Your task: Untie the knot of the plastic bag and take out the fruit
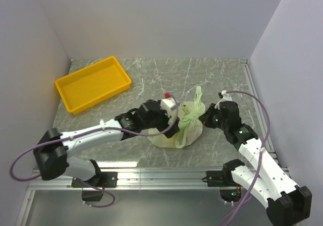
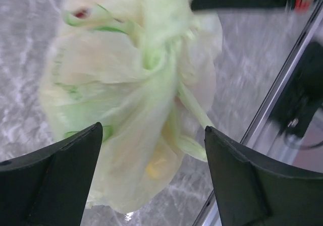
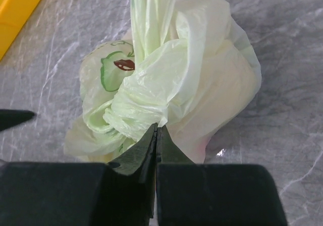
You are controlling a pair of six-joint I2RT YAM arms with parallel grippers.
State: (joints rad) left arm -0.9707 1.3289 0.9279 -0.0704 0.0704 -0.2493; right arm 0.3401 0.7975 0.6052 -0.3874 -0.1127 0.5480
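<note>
Top view first: the plastic bag (image 1: 182, 127) sits bunched up on the grey marbled table (image 1: 151, 74), a bit right of the middle and toward the near edge. Its knot (image 1: 191, 114) is on top, with a thin green tail poking off toward 12 o'clock. The yellow tray (image 1: 93, 83) is well apart from the bag, out at its 10 o'clock. The left gripper (image 1: 174, 119) is right against the bag's 9 o'clock side and the right gripper (image 1: 208, 115) is at its 2 o'clock. From up here I can't tell how far either claw is spread.

Left wrist cam: this claw is gaping wide, one finger at 7 o'clock and the other at 5 o'clock in the shot, and it holds nothing. The bag fills the gap beyond the tips, with the twisted knot near the top middle. The fruit (image 2: 154, 168) is inside, but all I get is a yellowish blob through the film. A black bit of the right gripper peeks in at 1 o'clock.

Right wrist cam: the fingers (image 3: 144, 150) are pressed flat together, and their tips butt right up against the underside of the knot. Whether a sliver of plastic is nipped between them, can't tell. The tail runs up to 12 o'clock, and a corner of the tray shows at 10 o'clock.
</note>
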